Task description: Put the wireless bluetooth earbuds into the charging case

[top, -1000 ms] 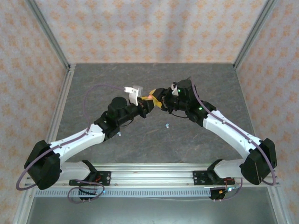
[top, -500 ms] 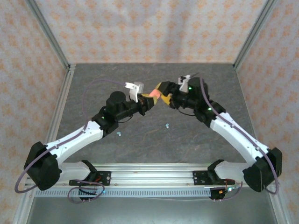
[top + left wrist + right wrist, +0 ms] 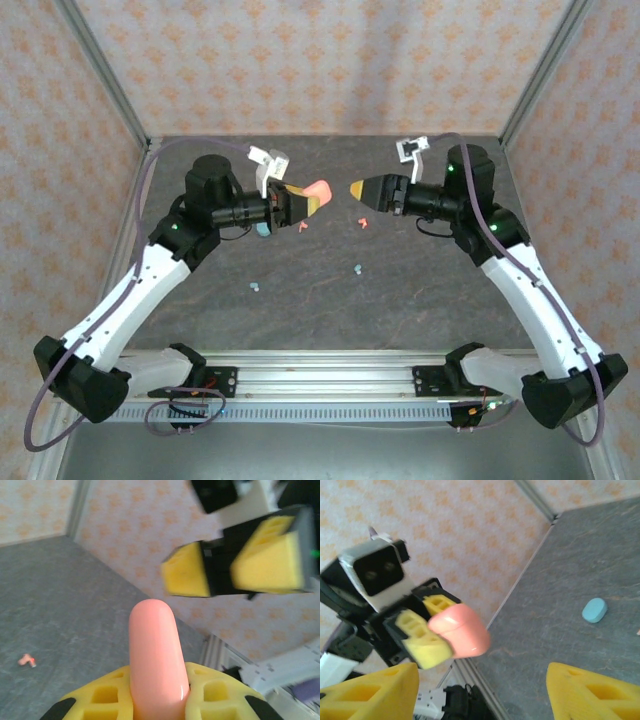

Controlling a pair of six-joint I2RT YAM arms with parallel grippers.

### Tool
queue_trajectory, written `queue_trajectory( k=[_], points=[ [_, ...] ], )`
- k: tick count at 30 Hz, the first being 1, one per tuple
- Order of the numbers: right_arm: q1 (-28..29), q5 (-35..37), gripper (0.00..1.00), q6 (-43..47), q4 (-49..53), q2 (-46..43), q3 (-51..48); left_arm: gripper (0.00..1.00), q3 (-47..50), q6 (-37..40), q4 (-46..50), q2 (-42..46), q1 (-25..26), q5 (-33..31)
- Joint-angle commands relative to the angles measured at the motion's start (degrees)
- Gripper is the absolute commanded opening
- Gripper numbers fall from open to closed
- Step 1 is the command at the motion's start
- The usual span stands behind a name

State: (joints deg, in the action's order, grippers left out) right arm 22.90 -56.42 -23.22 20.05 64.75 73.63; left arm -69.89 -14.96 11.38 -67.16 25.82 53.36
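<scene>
A salmon-pink pebble-shaped charging case (image 3: 317, 191) hangs above the table, closed, with my left gripper (image 3: 300, 200) shut on it. The left wrist view shows the case (image 3: 154, 650) standing up between the yellow pads (image 3: 102, 695). My right gripper (image 3: 355, 188) faces it from the right with a small gap, open and empty; its pads (image 3: 592, 690) stand wide apart. Two salmon-red earbuds (image 3: 363, 221) (image 3: 303, 226) and two light blue earbuds (image 3: 357, 268) (image 3: 256, 286) lie loose on the grey table. A light blue case (image 3: 262, 230) lies partly under the left gripper.
In the right wrist view the pink case (image 3: 460, 630) sits ahead in the left gripper, and the blue case (image 3: 594, 610) lies on the table beyond. Patterned walls and metal frame posts (image 3: 130, 110) enclose the table on three sides.
Both grippers met at the pink case in the middle before. The right gripper has let go and drawn back to the right; the left arm has carried the case back and left.
</scene>
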Motion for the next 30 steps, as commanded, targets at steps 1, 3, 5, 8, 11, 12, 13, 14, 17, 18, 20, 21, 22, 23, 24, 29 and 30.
queue_trajectory(
  k=[1, 3, 5, 8, 11, 12, 13, 14, 17, 18, 20, 21, 22, 23, 24, 29, 30],
  points=[
    [1.04, -7.52, 0.64, 2.01, -4.98, 0.28, 0.45, 0.01, -4.37, 3.54, 8.59, -1.08, -0.17, 9.92],
    [2.10, -7.69, 0.58, 2.69, -5.48, 0.53, 0.90, 0.01, -5.48, 3.69, 9.55, -1.81, -0.16, 11.45],
    [3.28, -7.65, 0.56, 3.87, -5.84, 0.46, 0.85, 0.01, -6.24, 3.84, 10.15, -2.32, -0.13, 12.84],
    [4.79, -7.65, 0.58, 4.48, -6.52, 0.80, 0.91, 0.01, -7.51, 4.09, 11.36, -3.06, -0.16, 14.32],
    [6.05, -8.00, 0.59, 4.68, -7.17, 1.59, 0.97, 0.01, -8.53, 4.08, 12.18, -3.65, -0.20, 15.39],
    [6.28, -7.94, 0.59, 4.68, -7.46, 1.91, 0.97, 0.01, -8.72, 4.18, 12.43, -3.73, -0.16, 15.69],
    [6.50, -8.01, 0.58, 4.70, -7.65, 2.19, 0.95, 0.01, -8.85, 4.25, 12.52, -3.77, -0.20, 15.96],
    [6.71, -8.18, 0.55, 4.62, -7.89, 2.56, 0.94, 0.01, -8.99, 4.20, 12.56, -3.84, -0.17, 16.13],
    [7.42, -8.92, 0.51, 3.77, -9.14, 2.79, 0.97, 0.01, -9.28, 4.07, 12.83, -4.02, -0.16, 16.94],
    [7.58, -9.15, 0.51, 3.49, -9.56, 3.42, 0.96, 0.01, -9.39, 4.09, 13.02, -4.11, -0.16, 17.21],
    [8.07, -9.61, 0.50, 2.97, -10.12, 4.41, 0.94, 0.01, -9.56, 4.13, 13.36, -4.12, -0.15, 17.80],
    [8.15, -9.88, 0.50, 2.90, -10.27, 4.57, 0.96, 0.01, -9.65, 4.21, 13.37, -4.08, -0.20, 17.91],
    [8.13, -10.27, 0.49, 2.71, -10.37, 4.74, 0.99, 0.01, -9.61, 4.26, 13.32, -4.12, -0.10, 18.02],
    [8.22, -10.66, 0.48, 2.52, -10.43, 4.86, 0.88, 0.01, -9.82, 4.24, 13.33, -4.11, -0.15, 18.15],
    [8.28, -10.94, 0.47, 2.26, -10.63, 4.97, 0.89, 0.01, -9.81, 4.26, 13.40, -4.12, -0.14, 18.26],
    [8.31, -11.78, 0.35, 1.17, -11.39, 5.12, 0.12, 0.02, -10.48, 4.53, 13.88, -4.46, -0.16, 18.36],
    [8.31, -11.78, 0.30, 1.08, -11.48, 5.06, -0.10, 0.02, -10.68, 4.56, 13.98, -4.60, -0.16, 18.36]
  ],
)
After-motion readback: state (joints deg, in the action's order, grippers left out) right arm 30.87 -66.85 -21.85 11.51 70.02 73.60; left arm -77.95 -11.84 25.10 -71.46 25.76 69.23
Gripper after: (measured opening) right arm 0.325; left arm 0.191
